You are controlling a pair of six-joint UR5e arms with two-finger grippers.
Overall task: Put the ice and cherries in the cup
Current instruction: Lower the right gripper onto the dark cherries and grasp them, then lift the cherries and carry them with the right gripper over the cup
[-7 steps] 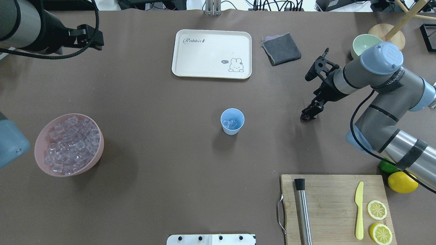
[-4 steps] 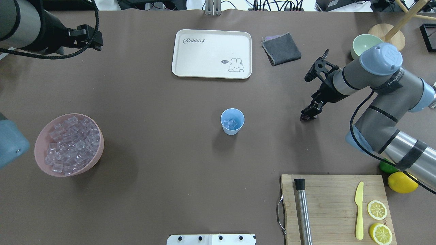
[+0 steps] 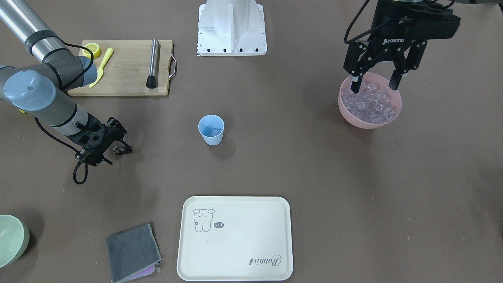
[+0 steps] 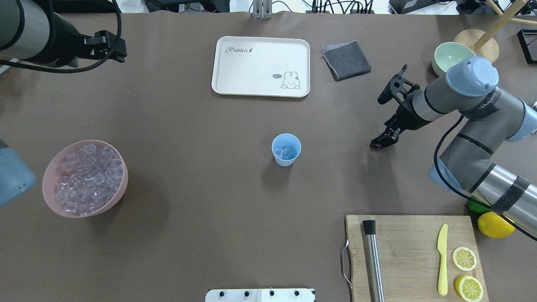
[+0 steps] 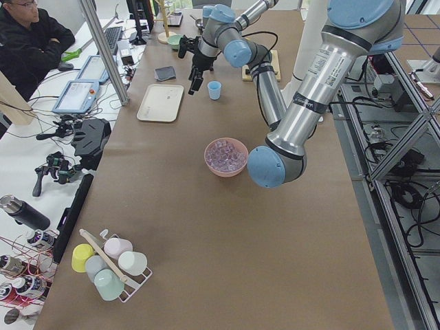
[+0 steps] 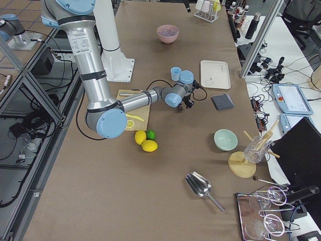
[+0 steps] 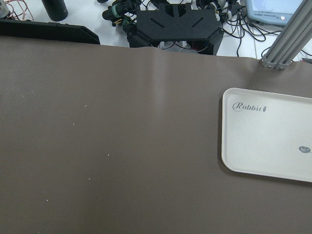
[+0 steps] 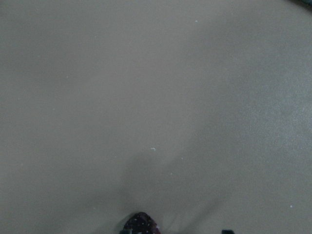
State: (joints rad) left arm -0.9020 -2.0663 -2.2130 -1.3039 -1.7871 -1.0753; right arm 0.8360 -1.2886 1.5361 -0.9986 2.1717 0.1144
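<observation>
The light blue cup (image 4: 286, 149) stands mid-table with a few ice cubes (image 4: 286, 152) in it; it also shows in the front view (image 3: 211, 129). Many more ice cubes (image 4: 86, 178) fill a pink bowl (image 4: 49, 167) at the left. My right gripper (image 4: 376, 144) is down at the table, right of the cup, its fingertips closing on the dark cherries (image 8: 140, 223). The cherries show only at the bottom edge of the right wrist view. My left gripper (image 3: 375, 85) is open and empty, held high beyond the pink bowl (image 3: 395, 114).
A white rabbit tray (image 4: 261, 66) and a grey cloth (image 4: 346, 60) lie at the far side. A pale green bowl (image 4: 449, 54) sits behind my right arm. A cutting board (image 4: 413, 256) with muddler, yellow knife and lemon halves lies near right, with a lemon (image 4: 495, 224) and a lime beside it.
My right wrist has shifted slightly right and tilted, while its fingertips stay at the cherries on the table. The left arm, cup and bowl have not moved.
</observation>
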